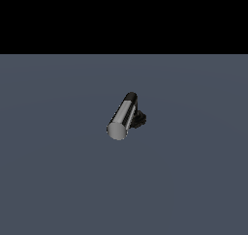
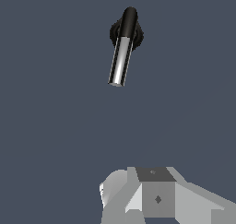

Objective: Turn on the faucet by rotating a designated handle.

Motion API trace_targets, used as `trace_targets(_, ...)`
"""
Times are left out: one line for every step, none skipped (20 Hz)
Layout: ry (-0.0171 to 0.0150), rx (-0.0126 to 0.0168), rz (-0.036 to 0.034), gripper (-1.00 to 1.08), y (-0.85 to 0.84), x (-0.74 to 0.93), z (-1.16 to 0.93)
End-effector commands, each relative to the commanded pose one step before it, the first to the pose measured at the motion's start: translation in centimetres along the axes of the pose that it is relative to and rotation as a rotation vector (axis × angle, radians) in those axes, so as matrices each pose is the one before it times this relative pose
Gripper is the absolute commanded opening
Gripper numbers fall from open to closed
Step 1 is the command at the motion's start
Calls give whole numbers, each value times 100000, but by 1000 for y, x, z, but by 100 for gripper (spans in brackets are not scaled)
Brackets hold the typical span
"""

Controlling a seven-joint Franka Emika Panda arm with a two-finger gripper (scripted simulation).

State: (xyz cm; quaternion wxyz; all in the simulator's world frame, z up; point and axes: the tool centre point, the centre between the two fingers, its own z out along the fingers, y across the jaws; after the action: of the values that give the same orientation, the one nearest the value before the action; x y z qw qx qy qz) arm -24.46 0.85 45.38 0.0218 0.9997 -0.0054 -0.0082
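Task not started: faucet [image 1: 138,117] sits mid-floor w/ handle [image 1: 121,117] untouched, pointing toward the exterior view's lower left. Gripper [image 2: 152,195] is well apart from it; can't tell if fingers are apart or together. Approach and turn still left.

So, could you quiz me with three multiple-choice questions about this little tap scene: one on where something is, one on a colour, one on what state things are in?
1. Where does the faucet sit in the exterior view?
A. near the middle of the grey floor
B. in the far left corner
C. on a shelf

2. What colour is the handle?
A. red
B. shiny silver-grey
C. yellow

3. Is the robot touching the handle?
A. yes, clamped on it
B. yes, pushing its tip
C. no, well apart from it

Answers:
1. A: it stands about central on the floor.
2. B: the bar gleams silver-grey, joined to a black elbow.
3. C: the wrist view shows bare floor between the handle and the robot's own parts.
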Motion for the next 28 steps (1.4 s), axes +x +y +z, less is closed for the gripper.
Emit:
trace_targets(14,179,487,-100,-293,456,1379)
trace_targets(25,86,232,-100,-133,217,633)
trace_targets(26,90,241,-100,-144,231,672)
trace_targets(27,93,249,-100,-154,245,709)
trace_targets(29,99,265,-100,-160,258,745)
trace_targets(29,101,269,-100,-172,271,781)
trace_targets(31,109,287,-100,-175,283,812)
trace_targets(31,106,280,-100,-179,285,815)
trace_targets(31,107,280,-100,-176,283,806)
trace_targets(31,107,279,-100,-173,282,798)
trace_targets(30,105,272,-100,-174,281,791)
trace_targets(31,106,271,-100,-171,279,784)
trace_targets(30,104,263,-100,-172,278,778)
trace_targets(30,105,263,-100,-170,278,771)
trace_targets(30,105,263,-100,-168,277,766)
trace_targets(29,103,255,-100,-170,277,761)
trace_targets(29,104,254,-100,-169,277,756)
trace_targets(29,105,254,-100,-167,277,753)
trace_targets(29,106,253,-100,-166,278,749)
trace_targets(29,104,245,-100,-170,278,747)
trace_targets(29,105,244,-100,-169,280,746)
trace_targets(29,106,244,-100,-169,281,745)
trace_targets(29,111,251,-100,-165,283,745)
trace_targets(28,108,243,-100,-170,285,746)
trace_targets(28,109,242,-100,-171,287,748)
trace_targets(28,110,242,-100,-173,290,751)
trace_targets(29,115,250,-100,-171,294,755)
trace_targets(28,112,241,-100,-174,295,753)
